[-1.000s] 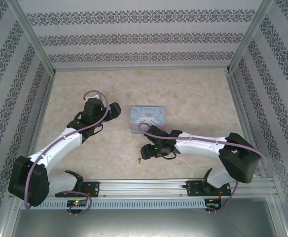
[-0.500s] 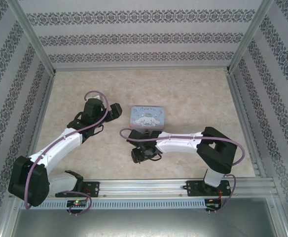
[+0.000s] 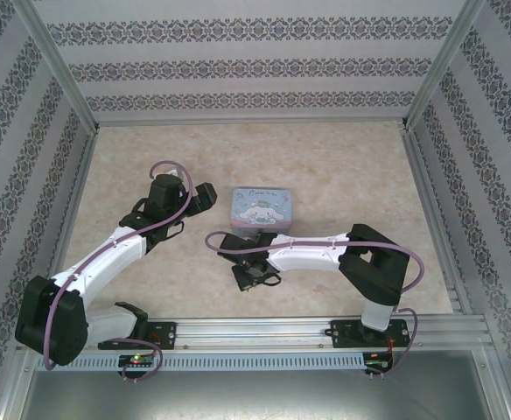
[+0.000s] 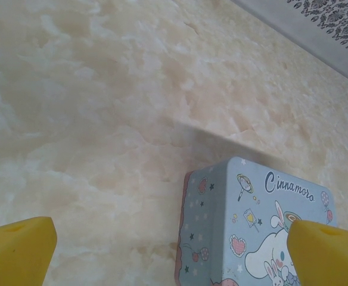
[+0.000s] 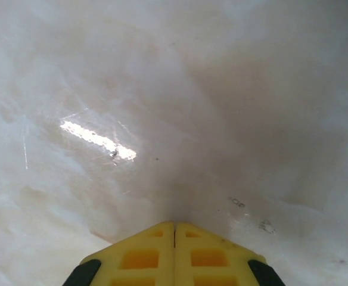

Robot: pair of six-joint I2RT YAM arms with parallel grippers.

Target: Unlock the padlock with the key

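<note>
My right gripper [image 3: 253, 278] is pressed down on the marble tabletop just in front of the tin. In the right wrist view its yellow pads [image 5: 156, 250] meet flush at the gripper's [image 5: 174, 224] tip, and nothing shows between them. The key is hidden; the spot where it lay is under that gripper. The padlock is out of view. My left gripper [image 3: 206, 194] hangs open to the left of the tin. In the left wrist view its gripper [image 4: 173, 247] spans the tin's left edge with wide-set pads [image 4: 16, 250].
A pastel-blue cartoon-printed tin [image 3: 260, 208] [image 4: 263, 226] sits mid-table. Patterned walls and metal posts enclose the table on three sides. The arms' mounting rail [image 3: 255, 332] runs along the near edge. Bare marble lies behind and to the right of the tin.
The right arm swung left and lowered onto the spot in front of the tin where the small key lay, and its jaws closed. The key no longer shows. The left arm stayed still.
</note>
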